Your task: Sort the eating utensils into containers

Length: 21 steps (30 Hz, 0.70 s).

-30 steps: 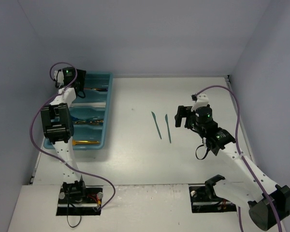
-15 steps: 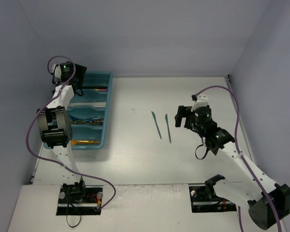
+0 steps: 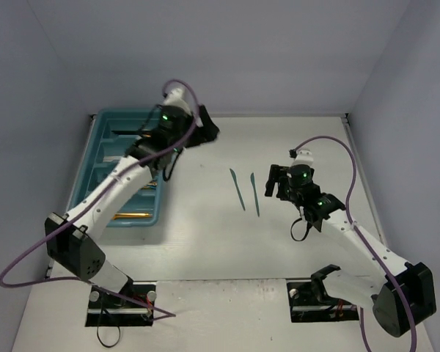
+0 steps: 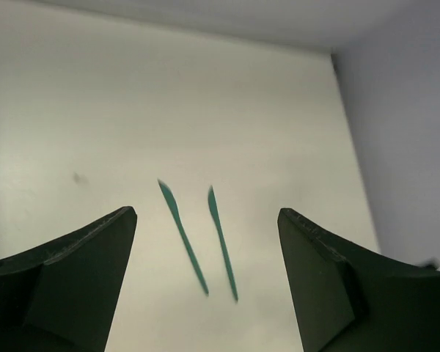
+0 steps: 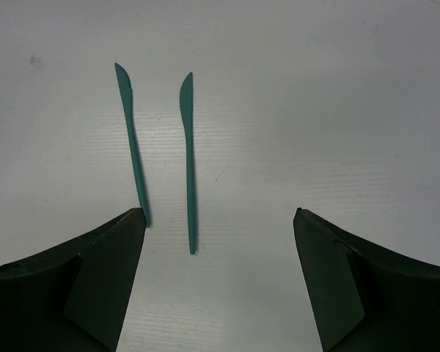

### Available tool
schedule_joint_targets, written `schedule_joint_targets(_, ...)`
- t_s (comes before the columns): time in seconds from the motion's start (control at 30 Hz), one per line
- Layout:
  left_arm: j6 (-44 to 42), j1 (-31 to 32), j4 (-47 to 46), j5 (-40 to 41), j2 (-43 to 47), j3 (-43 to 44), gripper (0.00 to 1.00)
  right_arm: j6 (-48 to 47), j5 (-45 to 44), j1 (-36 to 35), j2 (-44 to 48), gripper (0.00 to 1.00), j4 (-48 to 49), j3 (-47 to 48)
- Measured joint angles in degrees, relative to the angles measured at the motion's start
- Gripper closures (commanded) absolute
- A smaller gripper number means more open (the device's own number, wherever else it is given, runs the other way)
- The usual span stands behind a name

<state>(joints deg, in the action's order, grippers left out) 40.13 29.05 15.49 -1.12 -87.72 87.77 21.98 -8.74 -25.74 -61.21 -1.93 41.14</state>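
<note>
Two teal knives still out on the table, mid-table, well right of the tray. Left knife (image 3: 237,189) and right knife (image 3: 255,194) both lie flat, blade tips toward the far side, handles toward the near edge. They're roughly parallel and close together but not touching, and the left knife is slanted a bit more.

Teal cutlery tray (image 3: 95,158) sits at the table's left side, its compartments running left-right. Gold utensil (image 3: 132,216) lies lengthwise in the nearest compartment. A dark slim utensil (image 3: 126,133) is in the far one. Contents of the middle compartments are mostly hidden, can't tell them apart.
</note>
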Motion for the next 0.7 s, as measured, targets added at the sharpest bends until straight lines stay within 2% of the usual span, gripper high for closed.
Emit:
schedule_joint_targets(0.1,-2.12,9.85,2.09,2.53,-1.10,-4.01,0.25,1.39,-1.67,0.26,1.46,0.21,-0.09,-1.95)
schedule_joint_targets(0.23,-2.45,15.77,4.66,6.49,-7.87,-5.21,0.25,2.76,-2.84,0.46,5.24,0.21,-0.14,-4.13)
schedule_joint_targets(0.6,0.40,18.96,5.64,13.08,-26.74,-0.32,0.26,6.93,-4.20,0.65,17.97,0.21,-3.50,-8.81)
schedule_joint_targets(0.7,0.99,18.96,5.60,13.74,-29.78,1.78,0.30,7.50,-4.38,0.65,19.75,0.21,-4.68,-9.34)
